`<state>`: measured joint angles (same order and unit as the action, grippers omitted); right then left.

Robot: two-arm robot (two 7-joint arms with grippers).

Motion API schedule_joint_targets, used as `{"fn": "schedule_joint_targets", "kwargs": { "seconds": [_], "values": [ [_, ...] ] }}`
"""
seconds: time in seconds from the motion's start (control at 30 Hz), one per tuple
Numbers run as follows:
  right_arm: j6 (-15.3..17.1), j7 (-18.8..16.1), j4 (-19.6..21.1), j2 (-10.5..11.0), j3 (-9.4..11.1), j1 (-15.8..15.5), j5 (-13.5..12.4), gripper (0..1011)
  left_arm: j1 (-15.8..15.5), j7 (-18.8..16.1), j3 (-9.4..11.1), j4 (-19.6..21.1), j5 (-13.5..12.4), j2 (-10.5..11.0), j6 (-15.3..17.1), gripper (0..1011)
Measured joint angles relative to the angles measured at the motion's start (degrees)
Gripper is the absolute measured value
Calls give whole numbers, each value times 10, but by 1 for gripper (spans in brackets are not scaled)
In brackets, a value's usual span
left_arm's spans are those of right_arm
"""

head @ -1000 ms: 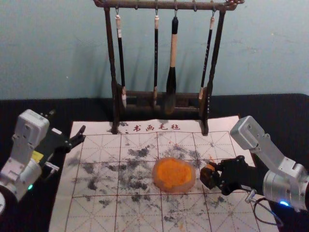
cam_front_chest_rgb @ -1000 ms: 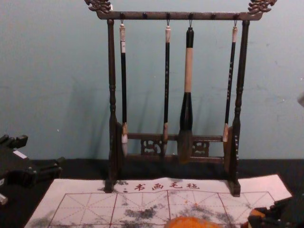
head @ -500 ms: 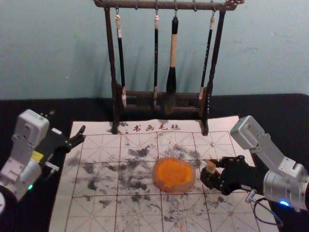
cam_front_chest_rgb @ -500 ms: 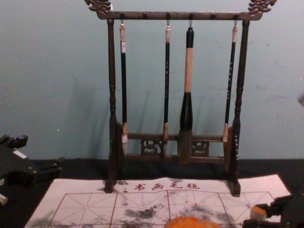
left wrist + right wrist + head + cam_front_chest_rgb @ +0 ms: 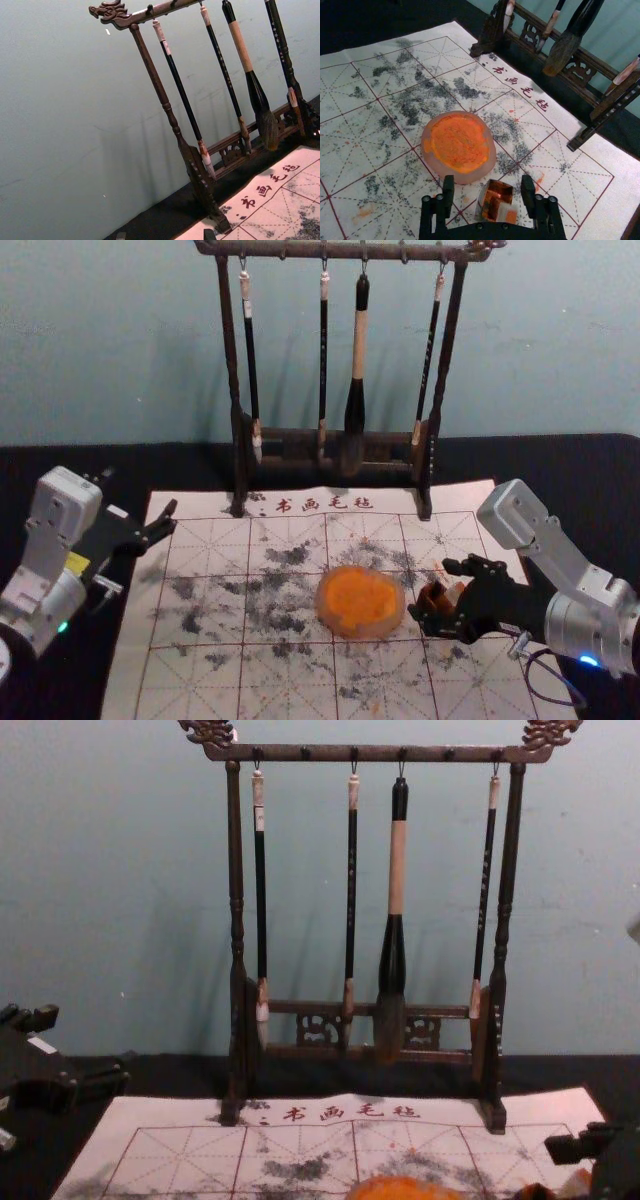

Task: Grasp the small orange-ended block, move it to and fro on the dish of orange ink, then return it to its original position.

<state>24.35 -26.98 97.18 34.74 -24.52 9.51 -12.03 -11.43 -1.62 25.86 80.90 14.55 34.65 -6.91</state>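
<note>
Reaching in over the mat (image 5: pixel 200 680) from the right side in the head view, with the right gripper (image 5: pixel 432 588) set wide apart and holding onto nothing. Between its fingers in the right wrist view, with space to either side, bound to the small block (image 5: pixel 507 214), orange end up and tilted. Apparently leaning in or against the box (image 5: pixel 497 191), though hard to tell how deep. Open-topped and coppery inside, as for the box, and near the dish (image 5: pixel 462 176), on its right side in the head view. Round, pale and translucent, as for the dish, with a broad orange patch of ink (image 5: pixel 457 142) in it.

Around and under all this, marked on the mat with a red grid and dashed lines, smudged dark grey, flecked with orange. Lettered in dark red along the far edge. Laid over a black tabletop (image 5: pixel 560 465).

At the far edge, standing upright on dark wooden legs, as for the rack (image 5: pixel 236 850). Hung from it: three slim brushes (image 5: pixel 351 890) and one thick brush (image 5: pixel 397 870), tips down, before a pale blue-green wall (image 5: pixel 120 870).

Over at the left edge of the mat, parked with the left gripper (image 5: pixel 140 495), also spread wide.
</note>
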Motion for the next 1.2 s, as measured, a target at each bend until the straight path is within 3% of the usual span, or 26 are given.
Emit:
{"fn": "schedule_joint_targets", "kwargs": {
  "seconds": [0.27,0.83,0.97,1.0,1.2],
  "values": [
    [0,0,0,0,0,0,0,1000,0,0,0,0,0,0,0,1001],
    [-9,6,2,-2,4,-4,1,1002,0,0,0,0,0,0,0,1001],
    [-47,35,12,-12,27,-21,3,1002,0,0,0,0,0,0,0,1001],
    [-69,53,17,-18,38,-31,9,1002,0,0,0,0,0,0,0,1001],
    [-122,123,29,-40,79,-62,30,1002,0,0,0,0,0,0,0,1001]
  ]
}}
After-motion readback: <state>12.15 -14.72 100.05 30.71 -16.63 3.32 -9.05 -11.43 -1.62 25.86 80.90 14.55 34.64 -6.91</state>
